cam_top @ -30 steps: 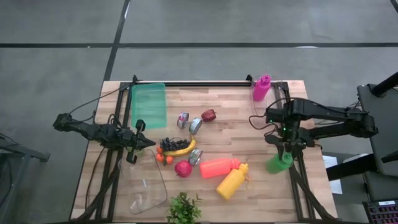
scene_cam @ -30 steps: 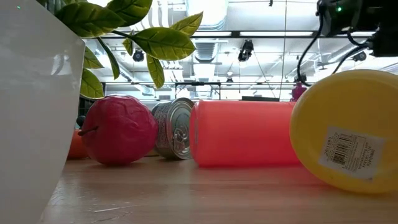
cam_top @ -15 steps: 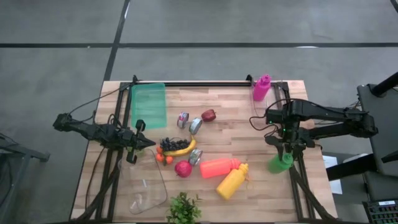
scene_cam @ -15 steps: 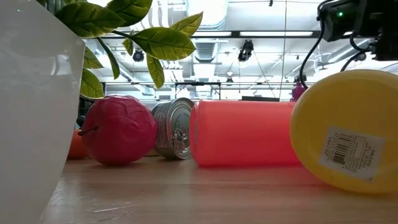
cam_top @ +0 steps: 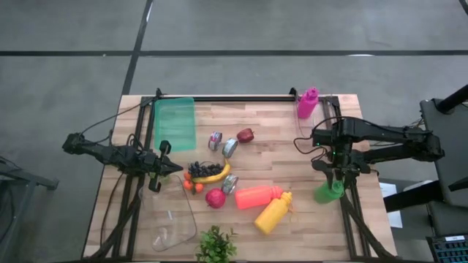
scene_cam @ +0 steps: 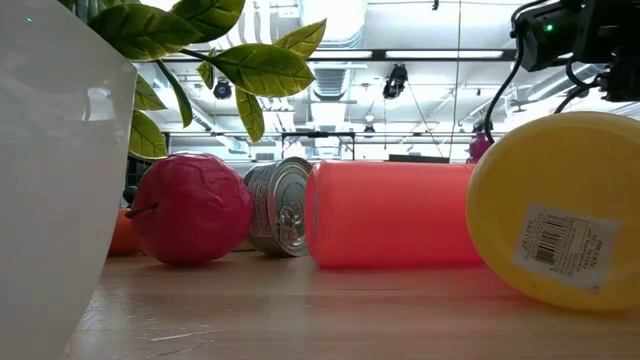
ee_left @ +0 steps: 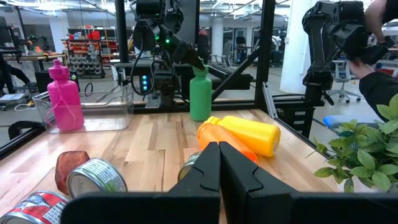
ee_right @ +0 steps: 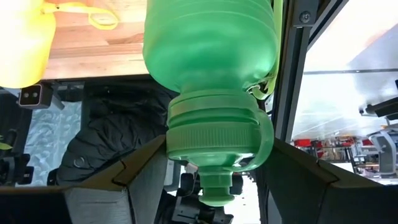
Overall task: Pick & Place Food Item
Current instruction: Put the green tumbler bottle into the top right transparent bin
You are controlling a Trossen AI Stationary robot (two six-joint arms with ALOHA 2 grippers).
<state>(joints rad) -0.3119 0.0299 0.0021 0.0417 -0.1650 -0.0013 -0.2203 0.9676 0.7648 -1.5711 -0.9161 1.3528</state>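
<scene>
Since a second ago our right hand [cam_top: 333, 177] has drawn slightly back along the right edge of the desk [cam_top: 292, 146], and its fingers have spread wider around the cap end of the green bottle [cam_top: 328, 191]; nothing else on the desk has shifted. We see in the right wrist view that the green bottle [ee_right: 211, 81] sits between the two dark fingers [ee_right: 143, 174], with its ribbed cap and loop handle closest to the wrist and a narrow gap on each side, so the hand stands apart around the neck rather than clamped on it. Just beyond the bottle's far end from that hand lies the yellow bottle [cam_top: 273, 213], touching the orange bottle [cam_top: 257, 196] beside it. Our left hand [cam_top: 162, 169] waits over the left side of the desk with its fingers [ee_left: 217, 171] pressed together on nothing. Ahead of its fingertips lie the banana [cam_top: 212, 175] with dark grapes [cam_top: 202, 169] on it, the red pomegranate [cam_top: 215, 197], small oranges [cam_top: 192, 185] and several cans [cam_top: 229, 147]. A pink bottle [cam_top: 307, 102] stands well beyond the right hand, at the far edge.
</scene>
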